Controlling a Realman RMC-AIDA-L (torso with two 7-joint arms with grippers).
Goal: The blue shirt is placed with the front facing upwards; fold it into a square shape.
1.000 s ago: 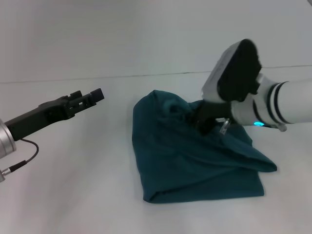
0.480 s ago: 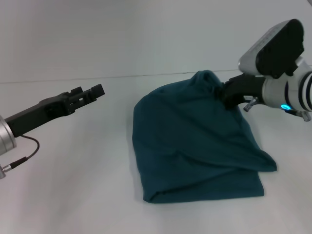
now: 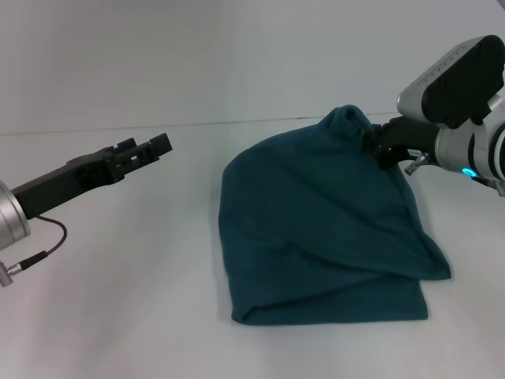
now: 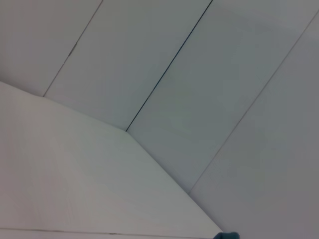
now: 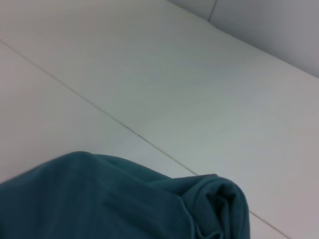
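Note:
The blue shirt point(image 3: 316, 229) lies as a rumpled teal heap on the white table, plain cloth facing up and no lettering visible. My right gripper point(image 3: 380, 147) is at the heap's far right corner, shut on a bunched fold of the shirt and holding that corner raised above the table. In the right wrist view the shirt point(image 5: 114, 199) fills the lower part, with the pinched bunch close by. My left gripper point(image 3: 150, 150) hovers over bare table, well to the left of the shirt and apart from it. A sliver of the shirt point(image 4: 227, 235) shows in the left wrist view.
The white table point(image 3: 118, 300) runs back to a pale wall, with a seam line along the far edge point(image 3: 197, 122). A thin cable point(image 3: 43, 241) loops under my left arm near the left border.
My right gripper has drawn the held fold from over the shirt's middle to its far right, raising it and spreading the top layer. The left arm has barely moved.

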